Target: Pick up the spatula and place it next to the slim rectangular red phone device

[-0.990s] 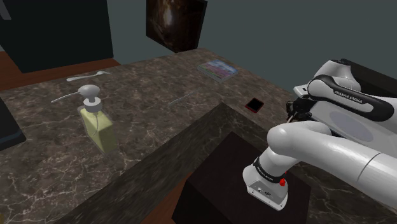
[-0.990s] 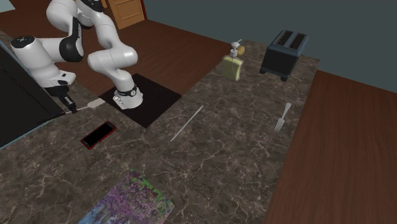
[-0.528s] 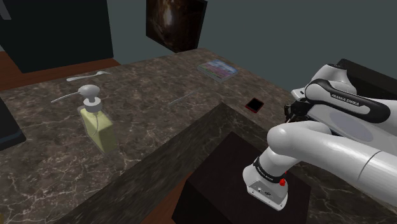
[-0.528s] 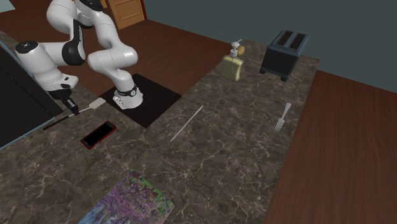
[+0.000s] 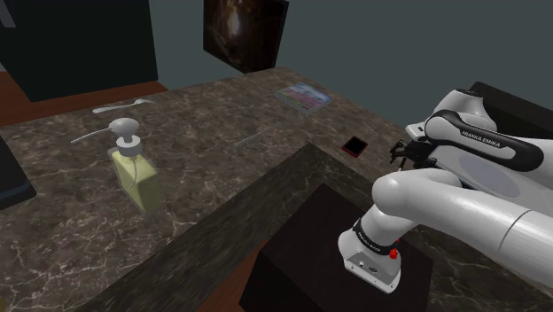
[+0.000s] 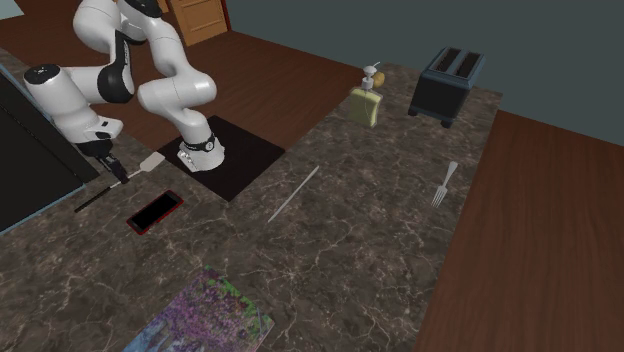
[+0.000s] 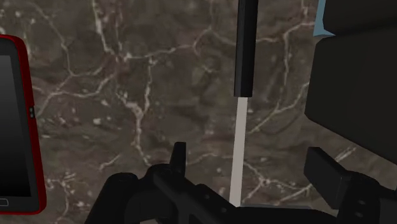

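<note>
The spatula lies on the dark marble counter, pale blade toward the stand, black handle pointing away. Its thin pale shaft runs between my gripper's fingers without touching either. My gripper hangs just above it, open, with its fingers set wide apart. The gripper sits at the second exterior view's left; in the shoulder view it is beside the arm's wrist. The red-edged phone lies flat a short way beside the spatula; its red rim and its small dark shape also show.
A large dark block stands close behind the gripper. Farther along the counter are a thin pale rod, a colourful book, a fork, a yellow soap dispenser and a dark toaster. The counter edge drops to wooden floor.
The gripper moved down and toward the phone with the spatula, then its fingers opened. The spatula now lies on the counter, let go.
</note>
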Action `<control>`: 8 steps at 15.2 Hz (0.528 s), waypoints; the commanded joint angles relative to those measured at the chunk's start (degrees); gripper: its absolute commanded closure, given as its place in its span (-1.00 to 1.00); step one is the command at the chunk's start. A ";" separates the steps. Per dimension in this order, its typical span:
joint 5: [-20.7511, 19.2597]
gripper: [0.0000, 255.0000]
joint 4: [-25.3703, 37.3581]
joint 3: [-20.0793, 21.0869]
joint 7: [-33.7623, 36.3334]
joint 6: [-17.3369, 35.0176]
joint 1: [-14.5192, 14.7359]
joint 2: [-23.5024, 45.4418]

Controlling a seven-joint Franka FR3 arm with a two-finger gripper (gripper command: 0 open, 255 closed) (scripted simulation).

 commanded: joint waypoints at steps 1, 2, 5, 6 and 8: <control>0.00 -1.00 0.00 0.00 0.00 0.00 0.00 0.00; 1.91 -1.00 0.89 2.12 -0.39 -2.05 -0.02 -1.08; 6.82 -1.00 3.93 7.50 -1.21 -7.42 0.41 -3.27; 6.81 -1.00 3.93 7.49 -1.20 -7.43 0.42 -3.28; 6.82 -1.00 3.92 7.49 -1.20 -7.43 0.41 -3.28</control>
